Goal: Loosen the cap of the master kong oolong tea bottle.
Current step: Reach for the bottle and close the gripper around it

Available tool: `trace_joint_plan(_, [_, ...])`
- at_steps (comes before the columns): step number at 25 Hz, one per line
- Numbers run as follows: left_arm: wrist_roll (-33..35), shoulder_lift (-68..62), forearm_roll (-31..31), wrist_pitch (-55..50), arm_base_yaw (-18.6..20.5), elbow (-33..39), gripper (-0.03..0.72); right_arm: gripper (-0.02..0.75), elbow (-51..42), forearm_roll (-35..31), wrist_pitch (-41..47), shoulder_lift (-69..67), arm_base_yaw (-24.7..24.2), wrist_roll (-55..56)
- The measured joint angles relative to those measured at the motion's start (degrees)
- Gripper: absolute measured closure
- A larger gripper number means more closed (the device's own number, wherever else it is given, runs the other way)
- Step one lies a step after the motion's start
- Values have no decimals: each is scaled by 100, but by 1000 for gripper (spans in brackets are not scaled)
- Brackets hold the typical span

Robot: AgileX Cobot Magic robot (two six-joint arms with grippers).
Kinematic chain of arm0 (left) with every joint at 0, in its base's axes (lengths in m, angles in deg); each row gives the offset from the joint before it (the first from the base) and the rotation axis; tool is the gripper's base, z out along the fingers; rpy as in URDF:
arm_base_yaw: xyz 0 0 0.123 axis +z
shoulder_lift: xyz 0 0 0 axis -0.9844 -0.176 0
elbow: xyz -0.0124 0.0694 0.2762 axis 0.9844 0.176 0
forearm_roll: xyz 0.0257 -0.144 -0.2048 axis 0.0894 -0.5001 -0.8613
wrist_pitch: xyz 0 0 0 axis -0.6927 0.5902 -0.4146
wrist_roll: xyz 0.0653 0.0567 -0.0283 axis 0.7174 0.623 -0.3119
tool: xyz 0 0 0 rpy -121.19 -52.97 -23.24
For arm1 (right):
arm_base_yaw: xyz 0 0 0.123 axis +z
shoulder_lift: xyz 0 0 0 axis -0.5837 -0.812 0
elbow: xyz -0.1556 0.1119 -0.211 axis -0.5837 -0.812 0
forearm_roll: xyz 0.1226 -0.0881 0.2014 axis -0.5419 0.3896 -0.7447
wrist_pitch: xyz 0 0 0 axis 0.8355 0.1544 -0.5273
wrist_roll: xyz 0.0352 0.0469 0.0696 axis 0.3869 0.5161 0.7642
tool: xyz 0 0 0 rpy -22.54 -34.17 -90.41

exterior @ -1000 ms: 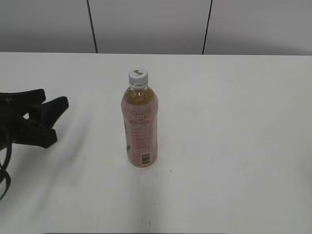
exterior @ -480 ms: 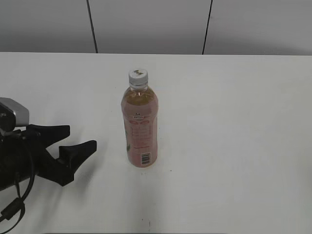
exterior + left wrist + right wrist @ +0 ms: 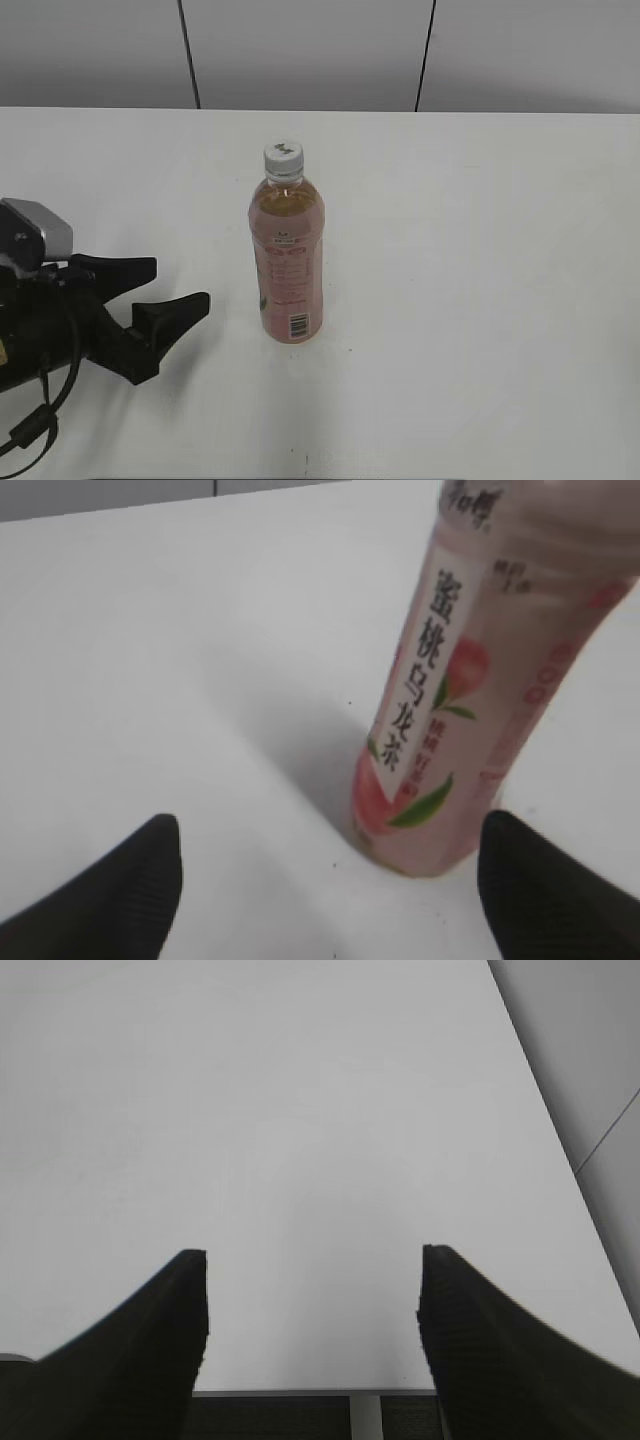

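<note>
Presently on the white table (image 3: 480, 300): one master kong oolong tea bottle (image 3: 287, 255), upright, standing near the middle of the surface, filled with pale amber tea up to its shoulder. Its pink label (image 3: 289, 285) carries red print and a barcode low on the side facing the exterior camera; from my left wrist the same label (image 3: 440, 710) shows vertical black characters, a peach and green leaves. The cap (image 3: 283, 157), white-grey with a ribbed edge and a small dark mark on top, sits on the neck of the bottle; nothing touches it. My left gripper (image 3: 165, 290) hangs low over the table on the left of the bottle, its two black fingers spread wide and pointing toward the bottle's lower half, apart from it and holding nothing. In the left wrist view the fingertips (image 3: 110, 880) frame the base of the bottle (image 3: 480, 680), which leans across the upper right of that view because of the camera's tilt, and a soft shadow falls on the table beside its foot. My right gripper (image 3: 312, 1330) is out of the exterior view; its own wrist camera shows its two dark ribbed fingers (image 3: 150, 1340) spread apart over bare table near the table's edge, with nothing between them. Grey wall panels (image 3: 300, 50) with dark seams stand behind the table.
</note>
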Motion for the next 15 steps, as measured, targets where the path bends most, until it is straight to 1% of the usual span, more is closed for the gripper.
trace_joint_plan(4, [0,-20,514,8,0,-274,145,237,0,0,0,0,0,4])
trace_joint_plan(8, [0,-65,897,15,0,-443,145,237,0,0,0,0,0,7])
trace_joint_plan(15, [0,-66,1133,15,0,-472,145,237,0,-6,0,0,0,7])
